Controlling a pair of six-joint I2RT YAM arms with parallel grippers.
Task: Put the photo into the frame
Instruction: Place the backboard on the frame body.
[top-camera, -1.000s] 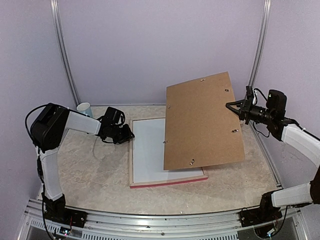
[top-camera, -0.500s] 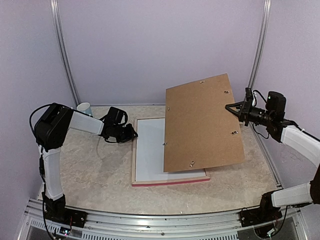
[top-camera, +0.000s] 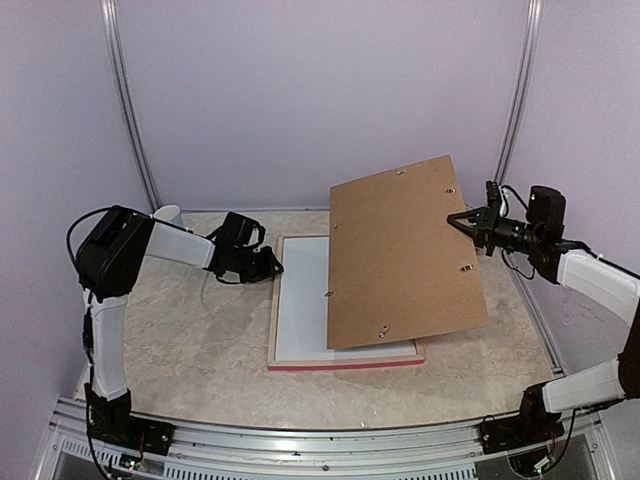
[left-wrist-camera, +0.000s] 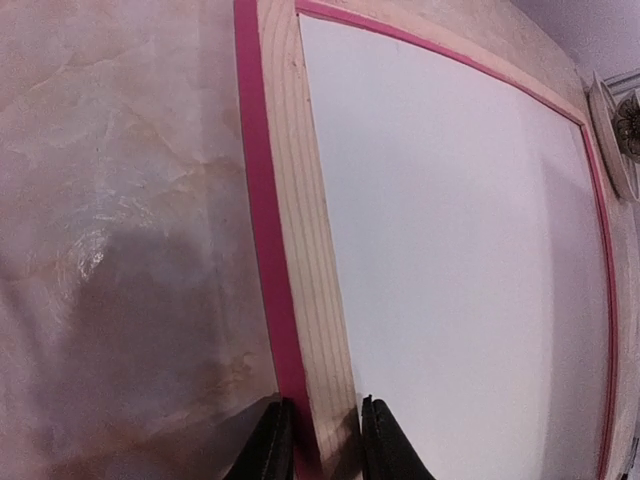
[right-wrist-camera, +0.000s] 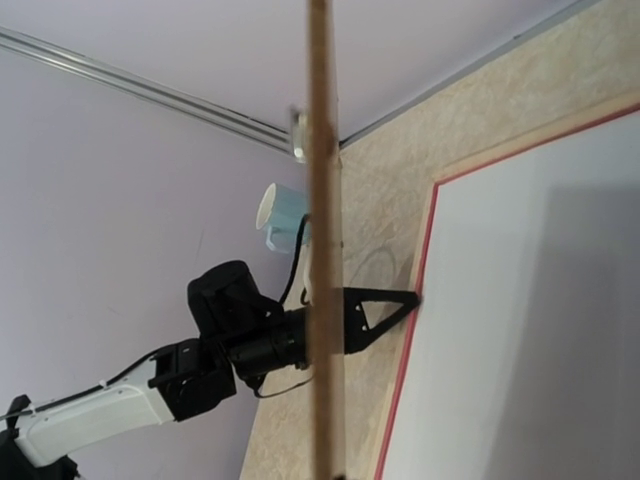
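Observation:
The frame (top-camera: 345, 362) lies back side up on the table, with pink edges and pale wood rails (left-wrist-camera: 300, 230). A white sheet (left-wrist-camera: 450, 250) fills its opening; no printed face of the photo shows in any view. My left gripper (top-camera: 275, 267) is shut on the frame's left rail, one finger on each side (left-wrist-camera: 325, 445). My right gripper (top-camera: 455, 220) is shut on the right edge of the brown backing board (top-camera: 405, 250). The board is tilted steeply, its low edge near the frame's right half. The right wrist view shows it edge-on (right-wrist-camera: 320, 200).
A pale blue cup (top-camera: 168, 216) lies at the table's back left, behind my left arm; it also shows in the right wrist view (right-wrist-camera: 280, 215). Purple walls and metal posts close in the back and sides. A metal rail runs along the near edge.
My left gripper has moved right along with the frame, which has shifted slightly right. The backing board has come down slightly in my right gripper.

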